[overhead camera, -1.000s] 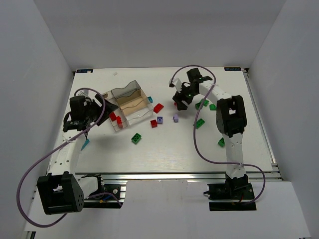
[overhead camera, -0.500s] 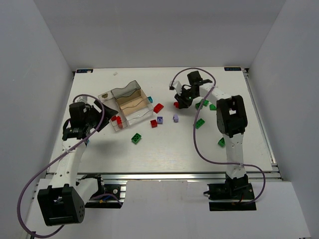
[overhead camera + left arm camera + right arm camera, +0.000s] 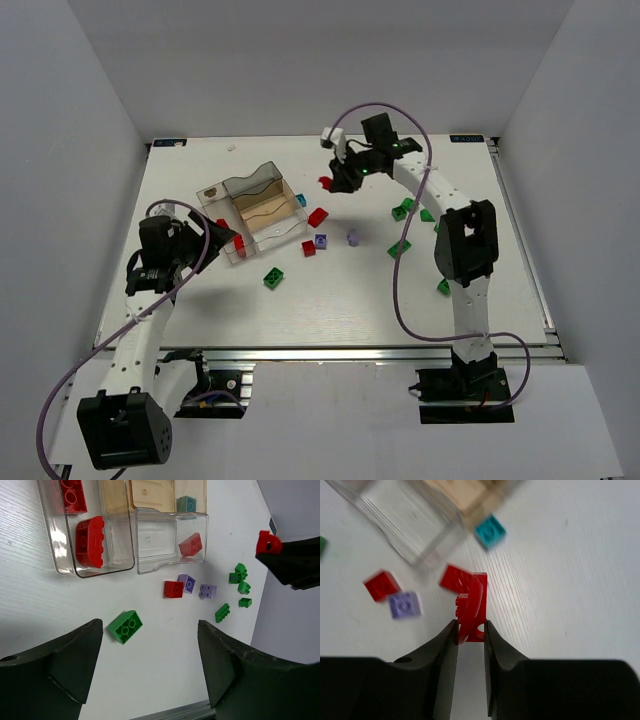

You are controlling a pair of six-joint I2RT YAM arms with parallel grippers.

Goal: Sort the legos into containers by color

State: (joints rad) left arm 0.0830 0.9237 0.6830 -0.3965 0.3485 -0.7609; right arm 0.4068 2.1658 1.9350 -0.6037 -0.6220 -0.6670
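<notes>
We see R gripper (image 3: 470,630) pinching a glossy, studded red brick (image 3: 471,605) aloft, beyond the clear, tan-floored box (image 3: 150,570). L gripper (image 3: 150,632) is spread over matte white tabletop (image 3: 165,680), near a blocky green brick (image 3: 125,626).

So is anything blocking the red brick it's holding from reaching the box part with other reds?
Nothing visible blocks it. The red brick hangs lifted in the right end effector; it only has to pass over the open box.

The right gripper (image 3: 331,184) pinches a red lego (image 3: 324,183) near the right end of the box (image 3: 272,232). The left gripper (image 3: 216,236) sits at the box's left end. Red, green, purple and cyan legos (image 3: 273,278) lie scattered on the table (image 3: 330,315).
</notes>
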